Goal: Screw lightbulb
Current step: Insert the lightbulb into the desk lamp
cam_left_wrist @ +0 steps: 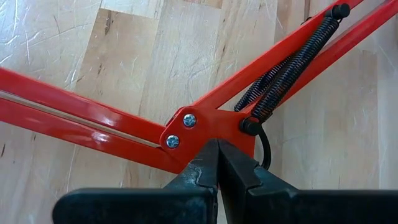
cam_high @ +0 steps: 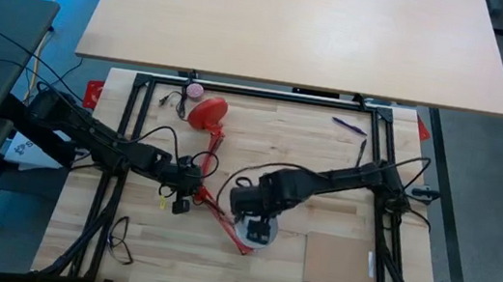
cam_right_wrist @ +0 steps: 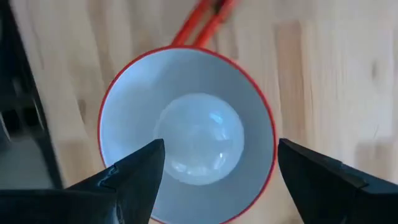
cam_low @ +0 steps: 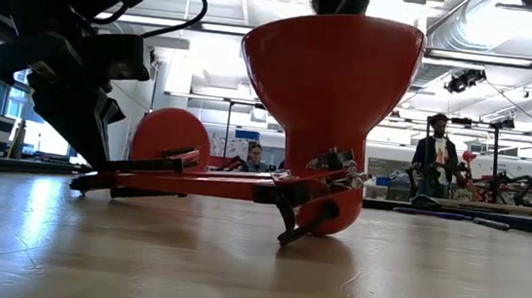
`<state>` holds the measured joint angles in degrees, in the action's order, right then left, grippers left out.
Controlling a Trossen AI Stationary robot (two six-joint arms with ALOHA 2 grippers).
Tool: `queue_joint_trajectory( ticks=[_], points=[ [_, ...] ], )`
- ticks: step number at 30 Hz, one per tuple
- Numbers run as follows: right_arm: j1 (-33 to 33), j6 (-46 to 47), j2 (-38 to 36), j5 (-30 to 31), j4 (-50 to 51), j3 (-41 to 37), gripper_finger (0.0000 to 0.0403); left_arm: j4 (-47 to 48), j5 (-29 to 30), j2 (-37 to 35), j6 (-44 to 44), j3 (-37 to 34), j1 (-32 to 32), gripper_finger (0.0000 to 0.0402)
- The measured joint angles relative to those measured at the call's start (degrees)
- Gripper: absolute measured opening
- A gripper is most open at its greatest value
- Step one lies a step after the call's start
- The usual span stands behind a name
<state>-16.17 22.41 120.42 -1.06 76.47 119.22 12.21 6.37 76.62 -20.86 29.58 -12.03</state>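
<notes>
A red desk lamp lies on the wooden table, its round base (cam_high: pixel 207 113) at the far side and its jointed arm (cam_high: pixel 213 209) running toward the near side. Its shade (cam_low: pixel 332 77) opens upward. The white lightbulb (cam_right_wrist: pixel 199 137) sits deep inside the shade's white bowl (cam_right_wrist: pixel 127 112), round end up and its screw base hidden. My right gripper (cam_right_wrist: pixel 221 146) hangs open straight above the shade (cam_high: pixel 257 231), one finger on either side of the bulb, touching nothing. My left gripper (cam_left_wrist: pixel 217 158) is shut at the lamp arm's elbow joint (cam_high: pixel 189 189). My left gripper has its shut fingertips (cam_left_wrist: pixel 205 168) against the red joint plate (cam_left_wrist: pixel 199 127) at the arm's elbow, beside its two screws. The fingers slant down from the table's left side. Whether any part of the plate lies between them, the fingers themselves hide. The lamp arm lies on the table.
A small pink ball (cam_high: pixel 195 89) lies by the lamp base. A black cable (cam_high: pixel 122 236) loops at the near left, a thin brown board (cam_high: pixel 338 262) lies at the near right, and a purple pen (cam_high: pixel 351 127) at the far right. Black frame rails (cam_high: pixel 388 178) border the table.
</notes>
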Motion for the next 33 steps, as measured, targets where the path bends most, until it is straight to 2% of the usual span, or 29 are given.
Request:
queue_joint_trajectory(
  ticks=[4, 11, 21, 33],
  points=[
    [-1.7, -18.4, 0.2, 1.7, -0.5, 0.0, 0.0302, 0.1, 0.0, 0.0, -0.1, 0.0, 0.0, 0.0],
    [-3.0, -31.5, 0.3, 2.7, -0.8, 0.0, 0.0303, 0.1, 0.1, 0.0, -0.1, 0.0, 0.0, 0.0],
    [-1.8, -39.1, 1.3, 1.3, -2.2, 0.0, 0.0303, 0.1, 0.2, 0.0, -0.1, 0.0, 0.0, 0.0],
    [-0.9, -40.9, 2.3, -3.5, -1.8, 0.0, 0.0302, 0.0, 0.2, 0.0, -0.1, 0.0, 0.0, 0.0]
  ],
)
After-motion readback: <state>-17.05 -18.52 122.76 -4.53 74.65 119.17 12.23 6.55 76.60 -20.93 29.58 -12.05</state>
